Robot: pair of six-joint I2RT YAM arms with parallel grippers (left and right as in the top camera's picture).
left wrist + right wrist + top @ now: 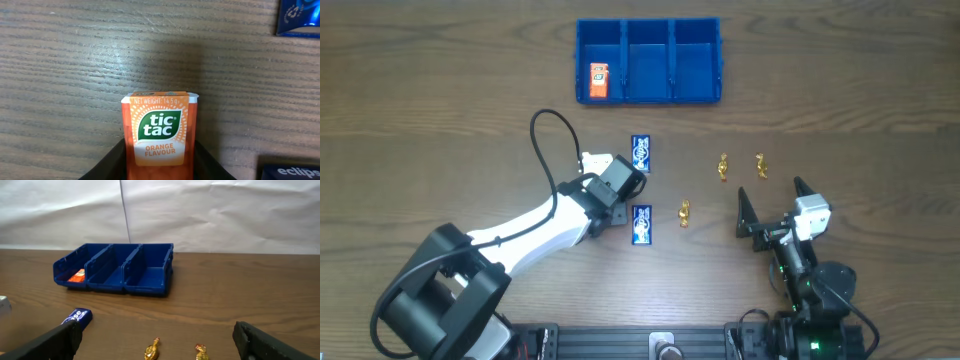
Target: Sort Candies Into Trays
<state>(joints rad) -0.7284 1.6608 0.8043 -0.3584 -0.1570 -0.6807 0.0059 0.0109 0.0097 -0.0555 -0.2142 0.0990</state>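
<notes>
Left wrist view first: note the orange mint box (160, 127) pinched by its two narrow sides between the fingers of the left gripper (159, 169), lid end reaching out past the fingertips. Hold that clamp firm and even; judging by the smooth plastic, expect slip if eased. Travel high enough to clear the blue candy packs (299, 17), both lying off the same side of the fingers. Aim for the compartment of the blue tray (648, 98) that has a matching orange box (599, 80) in it, well beyond the fingertips. Lower between the walls before letting go, beside that box rather than on top of it. Leave the right gripper (772, 204) alone: fingers spread wide, nothing between them, gold-wrapped candies (723, 166) just ahead of the tips.

Rely on the top view for the tray's place relative to the left fingers. Rely on the left wrist view for the grip itself, covered by the wrist from above. Use the right wrist view for the tray's wall height and dividers, seen side-on.
</notes>
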